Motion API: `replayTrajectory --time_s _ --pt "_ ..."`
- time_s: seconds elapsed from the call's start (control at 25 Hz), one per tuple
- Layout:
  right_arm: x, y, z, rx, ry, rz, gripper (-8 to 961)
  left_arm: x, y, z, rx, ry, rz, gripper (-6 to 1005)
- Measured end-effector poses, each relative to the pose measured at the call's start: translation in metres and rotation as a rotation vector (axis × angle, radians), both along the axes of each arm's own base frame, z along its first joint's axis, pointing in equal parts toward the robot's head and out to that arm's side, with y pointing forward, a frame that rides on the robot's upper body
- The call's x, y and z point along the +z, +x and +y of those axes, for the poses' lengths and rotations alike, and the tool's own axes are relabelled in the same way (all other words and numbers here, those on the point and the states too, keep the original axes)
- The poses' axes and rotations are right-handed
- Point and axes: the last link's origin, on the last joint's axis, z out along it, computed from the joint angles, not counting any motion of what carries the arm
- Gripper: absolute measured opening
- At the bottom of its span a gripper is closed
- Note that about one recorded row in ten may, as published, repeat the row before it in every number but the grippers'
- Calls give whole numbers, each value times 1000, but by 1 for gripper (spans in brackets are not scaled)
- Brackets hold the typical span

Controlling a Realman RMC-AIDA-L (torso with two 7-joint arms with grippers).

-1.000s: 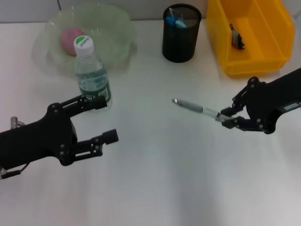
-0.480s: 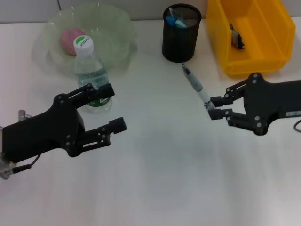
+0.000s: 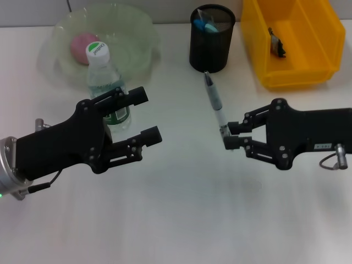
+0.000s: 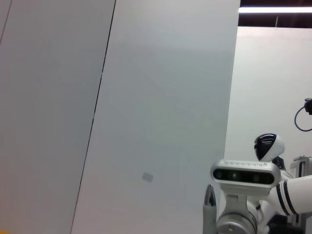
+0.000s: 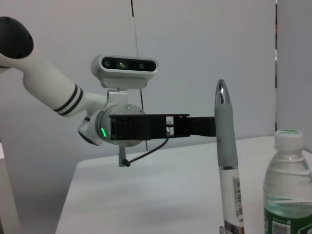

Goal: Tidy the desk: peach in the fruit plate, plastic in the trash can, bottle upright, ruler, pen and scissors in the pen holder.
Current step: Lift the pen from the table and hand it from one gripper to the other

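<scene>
I'm pinching the pen (image 3: 214, 102) in my right gripper (image 3: 229, 136), below the pen holder (image 3: 212, 38); my left gripper (image 3: 144, 114) is hanging open left of it.

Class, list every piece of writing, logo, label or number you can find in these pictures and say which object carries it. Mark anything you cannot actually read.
Bottle cap: a green logo with a short word, too blurred to read.
Bottle label: green band, print too small to read.
Pen, held in the right gripper: a barcode sticker with tiny digits, unreadable.
Right gripper body: a small pale marking, unreadable.
Nothing else legible.
</scene>
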Motion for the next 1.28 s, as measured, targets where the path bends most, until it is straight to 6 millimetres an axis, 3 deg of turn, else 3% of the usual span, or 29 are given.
replayTrajectory --time_s 0.76,1.28 --pt "-7 -1 4 -14 -36 -42 168 1 6 12 -31 11 47 747" --pt "-30 -13 9 -7 -80 9 168 -13 15 13 -36 9 15 745"
